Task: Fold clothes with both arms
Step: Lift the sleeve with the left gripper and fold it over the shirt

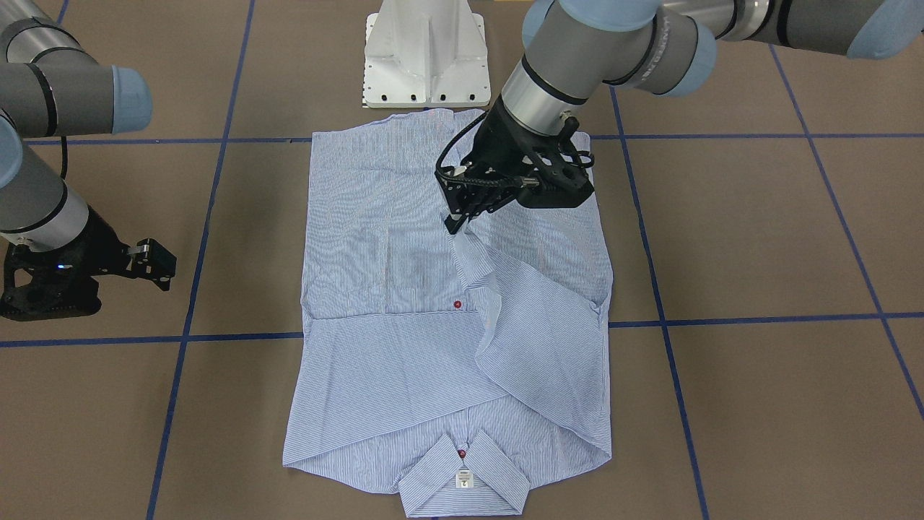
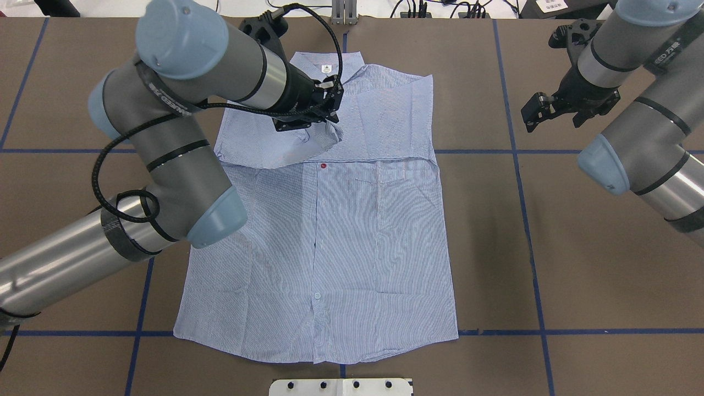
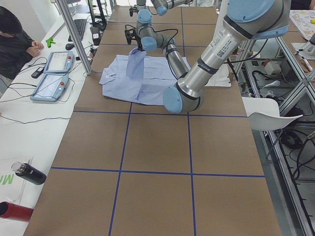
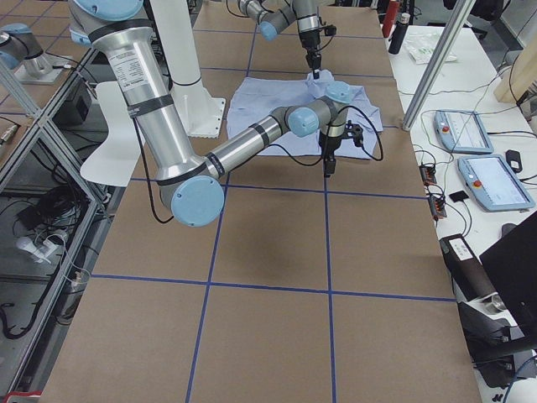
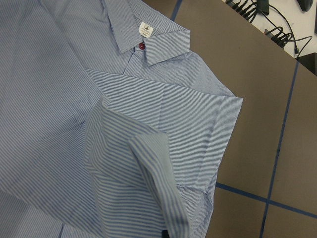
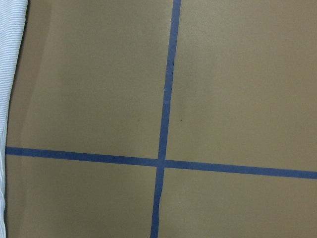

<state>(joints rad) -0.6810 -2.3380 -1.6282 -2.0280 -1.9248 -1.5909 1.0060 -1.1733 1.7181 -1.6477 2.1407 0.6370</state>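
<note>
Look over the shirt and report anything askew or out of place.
One sleeve of the shirt is not flat: the left pincer holds its end pinched and lifted over the chest, leaving it twisted and creased. The other sleeve lies folded flat. Nothing looks damaged.

One striped shirt (image 1: 404,361) lies on one table (image 1: 758,397). Two robot arms, the left arm (image 1: 548,94) and the right arm (image 1: 43,195), each carry one gripper: the left gripper (image 1: 455,225) and the right gripper (image 1: 164,271). Two red buttons show, a collar button (image 1: 461,453) and a chest button (image 1: 457,305). One white label (image 1: 464,478), one white pedestal (image 1: 426,58) and one person (image 3: 15,42).
</note>
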